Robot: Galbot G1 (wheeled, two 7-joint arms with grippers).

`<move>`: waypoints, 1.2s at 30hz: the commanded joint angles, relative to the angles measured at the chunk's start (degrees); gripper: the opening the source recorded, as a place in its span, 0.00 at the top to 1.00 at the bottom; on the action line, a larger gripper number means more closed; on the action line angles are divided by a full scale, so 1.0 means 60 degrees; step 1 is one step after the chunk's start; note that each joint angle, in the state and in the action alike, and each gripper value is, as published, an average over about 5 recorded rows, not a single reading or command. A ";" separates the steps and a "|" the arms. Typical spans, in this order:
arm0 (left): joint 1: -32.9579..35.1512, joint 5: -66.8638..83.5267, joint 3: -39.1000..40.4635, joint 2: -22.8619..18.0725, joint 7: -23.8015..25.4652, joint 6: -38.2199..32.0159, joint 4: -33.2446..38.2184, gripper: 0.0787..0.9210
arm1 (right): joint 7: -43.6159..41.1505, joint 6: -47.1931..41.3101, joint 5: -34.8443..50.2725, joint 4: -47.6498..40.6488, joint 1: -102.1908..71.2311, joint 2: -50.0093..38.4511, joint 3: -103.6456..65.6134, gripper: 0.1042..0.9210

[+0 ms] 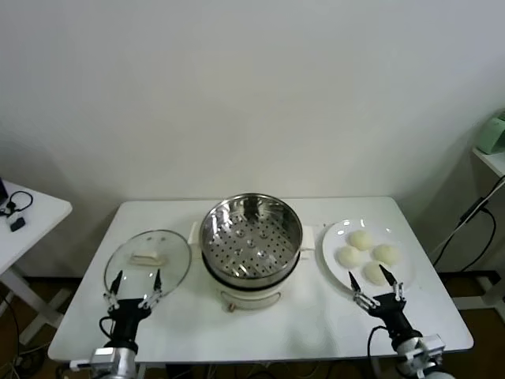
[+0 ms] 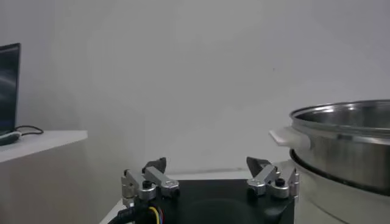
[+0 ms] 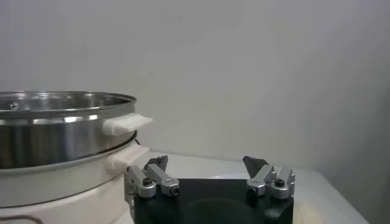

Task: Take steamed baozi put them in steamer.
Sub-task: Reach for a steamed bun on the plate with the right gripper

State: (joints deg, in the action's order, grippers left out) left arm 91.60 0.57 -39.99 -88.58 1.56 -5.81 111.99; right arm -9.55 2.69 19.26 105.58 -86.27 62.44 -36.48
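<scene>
We are at the very start here: no bun has been picked up and the perforated tray sits bare. Starting at the left edge of the table (image 1: 79,316), we see the glass lid (image 1: 147,260) lying flat, and right at its front rim the left gripper (image 1: 135,286) hovers near the front-left corner, its fingers spread wide and holding nothing. It looks parked, so we judge this arm is waiting.

Moving to the middle of the table, we have the steamer (image 1: 251,246), lid off, shiny pot on its cream base, ready to receive.

On to the right side, the white plate (image 1: 334,237) sits just beside the steamer, carrying the four steamed baozi (image 1: 360,239) in a tight cluster. The right gripper (image 1: 378,286) hovers at the plate's front edge, jaws fully apart and empty, its tips just in front of the nearest bun.

Our read on the next move: the right arm needs to come forward and down over that nearest bun, close gently on the soft dough, then lift and carry it left over the steamer's rim.
</scene>
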 commanded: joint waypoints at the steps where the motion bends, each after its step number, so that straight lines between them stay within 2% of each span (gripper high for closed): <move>1: -0.0065 -0.0140 0.0103 0.0019 -0.0495 0.0207 0.0012 0.12 | -0.0421 -0.0798 -0.0097 -0.0262 0.0962 -0.0781 -0.0321 0.12; 5: -0.0119 -0.0080 0.0240 0.0153 -0.0854 0.0512 0.0033 0.12 | -0.1337 -0.1548 0.0042 -0.1059 0.2209 -0.2204 -0.0136 0.12; 10: -0.0089 -0.0098 0.0412 0.0413 -0.0773 0.0439 0.0062 0.12 | -0.3434 -0.1697 -0.0086 -0.2765 0.4321 -0.4462 0.1257 0.12; 17: -0.0069 -0.0093 0.0619 0.0557 -0.0702 0.0344 0.0037 0.12 | -0.6735 -0.1392 -0.1252 -0.5443 0.9422 -0.5965 0.5799 0.12; 21: -0.0099 -0.0049 0.0661 0.0602 -0.0703 0.0350 0.0051 0.12 | -0.8226 -0.1170 -0.2027 -0.6391 1.1973 -0.5894 0.8452 0.12; 25: -0.0125 -0.0026 0.0665 0.0650 -0.0704 0.0371 0.0032 0.12 | -0.9240 -0.0334 -0.3780 -0.7251 1.3789 -0.5370 1.0446 0.12; 29: -0.0134 0.0035 0.0647 0.0696 -0.0709 0.0378 -0.0018 0.12 | -0.9638 0.0594 -0.5603 -0.8194 1.4641 -0.4634 1.1360 0.12; 36: -0.0179 0.0240 0.0600 0.0770 -0.0736 0.0422 -0.0137 0.12 | -0.9615 0.1317 -0.6781 -1.0234 1.5326 -0.2888 1.1655 0.12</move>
State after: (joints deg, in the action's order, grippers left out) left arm 90.57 1.40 -36.55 -84.24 -2.69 -3.46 111.42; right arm -61.09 6.31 -11.78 54.97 -6.51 40.69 22.75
